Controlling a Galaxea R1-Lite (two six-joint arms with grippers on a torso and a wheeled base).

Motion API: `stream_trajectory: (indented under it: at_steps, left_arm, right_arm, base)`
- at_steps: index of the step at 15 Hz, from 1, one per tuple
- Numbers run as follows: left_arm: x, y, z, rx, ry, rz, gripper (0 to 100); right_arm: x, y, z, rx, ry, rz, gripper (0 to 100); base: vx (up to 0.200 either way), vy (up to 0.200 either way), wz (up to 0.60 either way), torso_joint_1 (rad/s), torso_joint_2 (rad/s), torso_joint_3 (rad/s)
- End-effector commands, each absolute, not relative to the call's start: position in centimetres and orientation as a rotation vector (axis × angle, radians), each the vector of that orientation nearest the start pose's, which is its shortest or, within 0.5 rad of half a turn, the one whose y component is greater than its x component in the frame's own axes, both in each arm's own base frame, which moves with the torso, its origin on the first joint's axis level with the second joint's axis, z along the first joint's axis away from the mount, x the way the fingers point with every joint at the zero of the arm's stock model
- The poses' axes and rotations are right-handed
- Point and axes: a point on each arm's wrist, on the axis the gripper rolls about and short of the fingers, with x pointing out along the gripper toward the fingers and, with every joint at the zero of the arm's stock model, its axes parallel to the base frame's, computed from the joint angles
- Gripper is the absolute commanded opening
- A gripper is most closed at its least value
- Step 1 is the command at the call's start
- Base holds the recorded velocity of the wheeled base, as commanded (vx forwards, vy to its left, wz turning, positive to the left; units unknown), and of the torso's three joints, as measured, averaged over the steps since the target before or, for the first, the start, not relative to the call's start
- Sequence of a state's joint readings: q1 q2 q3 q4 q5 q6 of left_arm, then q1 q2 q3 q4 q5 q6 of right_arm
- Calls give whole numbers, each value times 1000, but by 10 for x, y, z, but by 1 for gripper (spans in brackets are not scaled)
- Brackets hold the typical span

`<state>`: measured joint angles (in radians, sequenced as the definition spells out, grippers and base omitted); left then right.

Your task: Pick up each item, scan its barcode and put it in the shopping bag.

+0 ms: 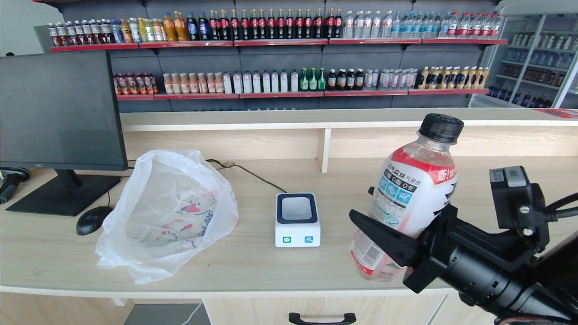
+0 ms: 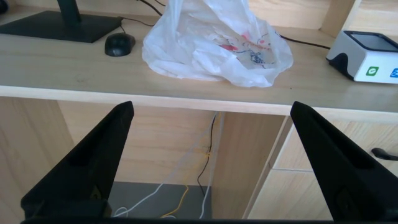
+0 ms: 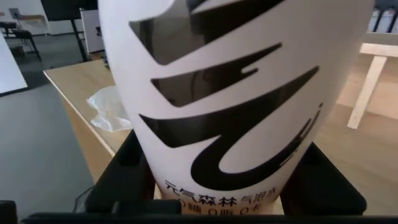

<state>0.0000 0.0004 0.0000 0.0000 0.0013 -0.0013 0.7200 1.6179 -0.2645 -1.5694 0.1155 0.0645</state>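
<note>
Head view: right fingers [image 1: 384, 235] clamp labelled bottle [image 1: 413, 189].

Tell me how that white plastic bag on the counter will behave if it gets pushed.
The shopping bag looks thin and crumpled, so it would probably buckle and fold rather than slide stiffly. It slumps loosely on the counter, so it is likely light and easily shifted.

The bottle [image 3: 236, 93] overruns the right wrist view, cap and base cut off. In the head view it hides most of the right claw's [image 1: 363, 203] far finger. The bag's [image 1: 167, 212] contents are unclear through its plastic.
</note>
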Motion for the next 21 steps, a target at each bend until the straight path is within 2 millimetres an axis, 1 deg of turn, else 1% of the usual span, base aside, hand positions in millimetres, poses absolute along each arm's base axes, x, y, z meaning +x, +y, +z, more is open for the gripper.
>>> stream_trajectory:
  at_steps: [1,4,6,7,8,12,16,21]
  left_arm:
    - [-23,0,75,-2,0,2,100]
    - [-23,0,75,0,0,2,100]
    - [-23,0,75,0,0,2,100]
    - [-23,0,75,0,0,2,100]
    - [-23,0,75,-2,0,2,100]
    - [-23,0,75,-2,0,2,100]
    - [-23,0,75,-5,0,2,100]
    - [-23,0,76,-12,-3,2,100]
  right_arm:
    - [176,136,157,73,-157,706,0]
    - [191,114,161,49,-182,480,0]
    - [196,102,161,46,-181,397,0]
    - [196,102,161,46,-181,397,0]
    - [200,99,163,44,-190,375,0]
    - [206,102,166,48,-205,376,0]
    - [206,102,167,55,-208,377,0]
    - [203,100,171,63,-224,377,0]
  base:
    - [0,0,0,0,0,0]
    - [0,0,0,0,0,0]
    - [0,0,0,0,0,0]
    - [0,0,0,0,0,0]
    - [-200,0,0,-7,2,2]
    - [-200,0,0,5,0,1]
    - [0,0,0,0,0,0]
    - [0,200,0,2,5,1]
